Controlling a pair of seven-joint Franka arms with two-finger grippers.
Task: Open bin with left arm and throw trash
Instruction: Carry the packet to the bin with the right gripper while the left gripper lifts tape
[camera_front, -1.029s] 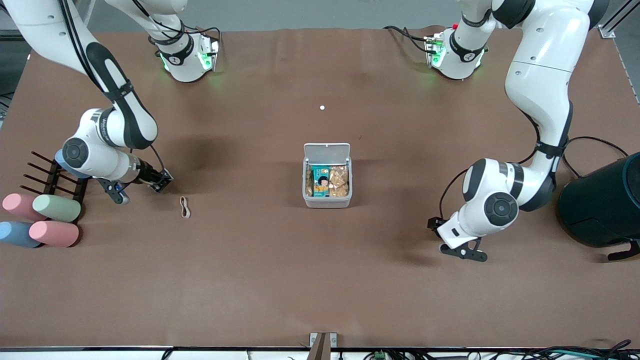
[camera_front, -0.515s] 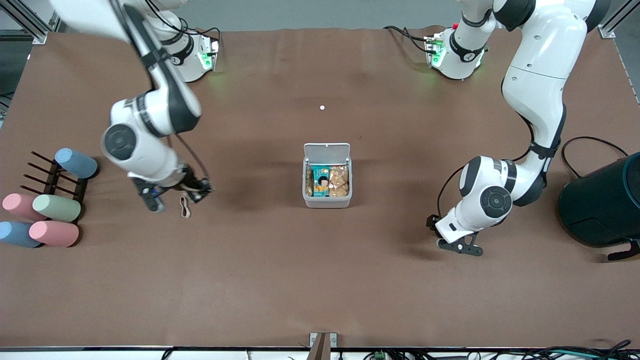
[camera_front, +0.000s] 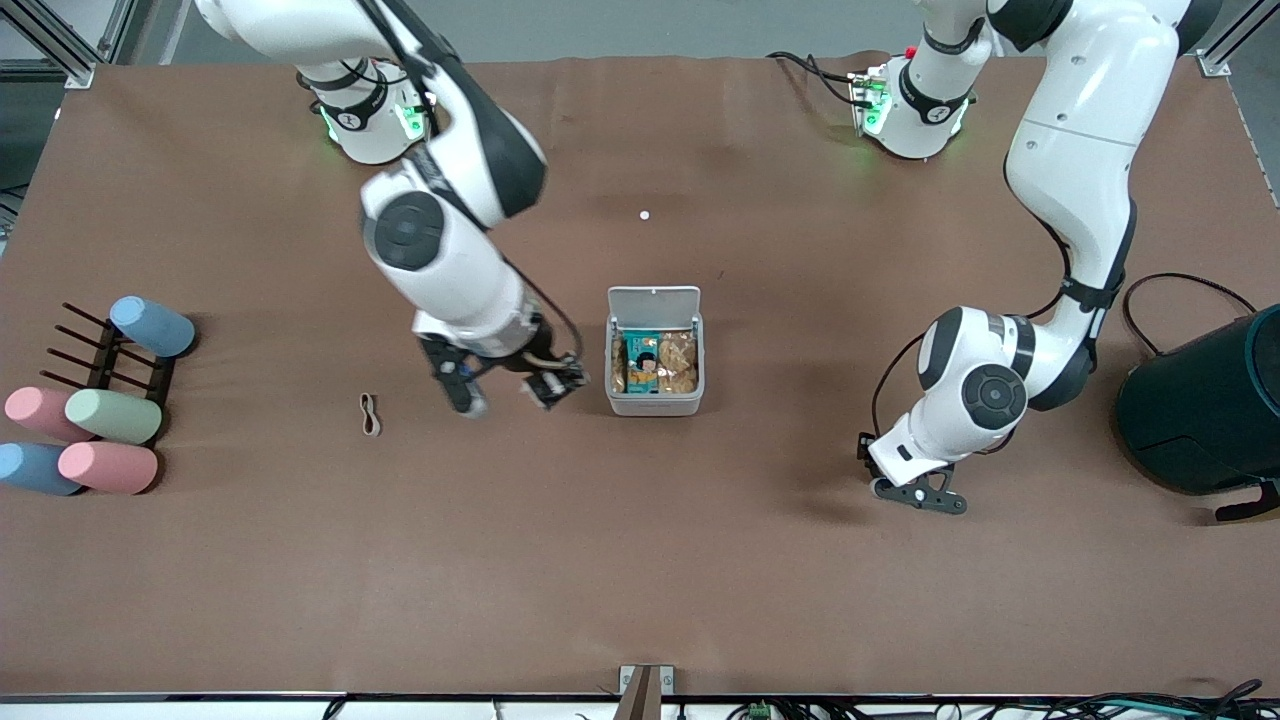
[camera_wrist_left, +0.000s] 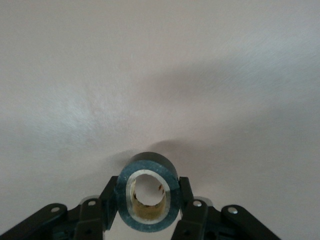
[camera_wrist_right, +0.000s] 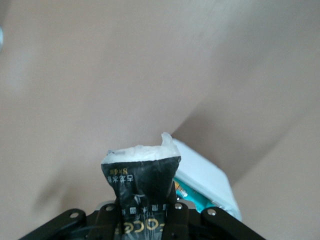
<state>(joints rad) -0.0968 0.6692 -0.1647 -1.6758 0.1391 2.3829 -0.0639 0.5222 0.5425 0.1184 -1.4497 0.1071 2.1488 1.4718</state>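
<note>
The bin (camera_front: 654, 405) stands mid-table with its lid (camera_front: 654, 300) raised; a teal packet and snack bags lie inside. My right gripper (camera_front: 556, 385) hangs high right beside the bin, toward the right arm's end, shut on the black printed snack packet (camera_wrist_right: 142, 175); the bin's corner (camera_wrist_right: 207, 175) shows just past it. My left gripper (camera_front: 918, 496) waits low over the table toward the left arm's end, closing on the small dark tape roll (camera_wrist_left: 150, 161). The pale beige band loop (camera_front: 370, 414) lies flat on the table toward the right arm's end.
A black rack (camera_front: 110, 350) with a blue cylinder and several pastel cylinders (camera_front: 110, 415) sits at the right arm's end. A large dark teal cylinder (camera_front: 1205, 400) stands at the left arm's end. A small white dot (camera_front: 644, 215) lies farther from the camera than the bin.
My right arm swung from beside the rack, past the band loop, to the bin's side with the packet. The left gripper shifted slightly and is now closing on the tape roll.
</note>
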